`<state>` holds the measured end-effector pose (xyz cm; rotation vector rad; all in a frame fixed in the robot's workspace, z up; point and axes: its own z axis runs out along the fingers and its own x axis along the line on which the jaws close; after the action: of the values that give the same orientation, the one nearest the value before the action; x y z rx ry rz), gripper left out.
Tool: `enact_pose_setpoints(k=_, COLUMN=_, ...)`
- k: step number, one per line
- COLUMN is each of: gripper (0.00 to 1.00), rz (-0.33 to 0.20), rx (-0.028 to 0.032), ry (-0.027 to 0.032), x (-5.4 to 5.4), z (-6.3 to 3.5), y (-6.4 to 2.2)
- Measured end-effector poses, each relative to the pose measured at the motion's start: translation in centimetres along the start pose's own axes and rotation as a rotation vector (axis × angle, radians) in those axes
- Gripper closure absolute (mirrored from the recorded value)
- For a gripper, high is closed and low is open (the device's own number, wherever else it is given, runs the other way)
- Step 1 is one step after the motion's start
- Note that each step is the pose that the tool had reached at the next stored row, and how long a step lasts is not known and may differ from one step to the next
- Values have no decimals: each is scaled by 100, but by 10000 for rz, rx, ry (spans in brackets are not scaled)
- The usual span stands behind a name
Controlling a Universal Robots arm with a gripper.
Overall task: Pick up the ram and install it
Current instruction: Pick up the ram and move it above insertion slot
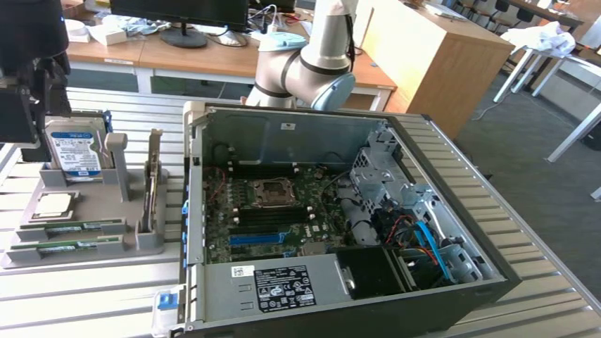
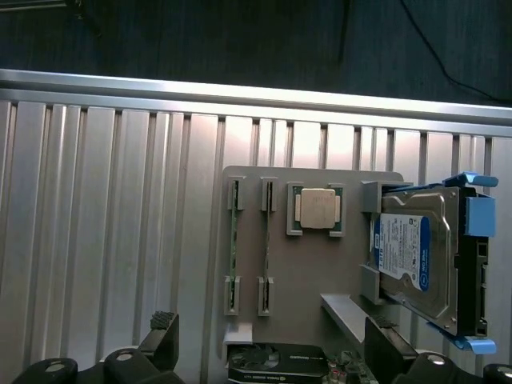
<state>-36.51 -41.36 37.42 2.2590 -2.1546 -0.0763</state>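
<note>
Two ram sticks [image 1: 70, 229] lie in slots at the front of a grey holder tray [image 1: 94, 257] at the exterior view's left. The wrist view looks down on them edge-on as thin green strips [image 2: 233, 248], side by side in the tray [image 2: 312, 280]. My gripper [image 1: 33, 105] hangs high above the tray's back corner, dark against the background. In the wrist view my gripper [image 2: 276, 336] is open, its two black fingers [image 2: 164, 332] far apart with nothing between them. The open computer case [image 1: 441, 162] shows the motherboard with its black memory slots [image 1: 272, 215].
On the tray also stand a silver hard drive with a blue-white label [image 2: 416, 256], a square processor chip [image 2: 315, 208] and an upright graphics card [image 1: 150, 190]. The ribbed metal table [image 1: 84, 303] carries tray and case. Desks and monitors stand behind.
</note>
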Motion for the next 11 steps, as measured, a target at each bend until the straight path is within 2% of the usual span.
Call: enact_pose_setpoints(k=11, gripper=1, rz=0, rx=0, ry=0, x=0, z=0, y=0)
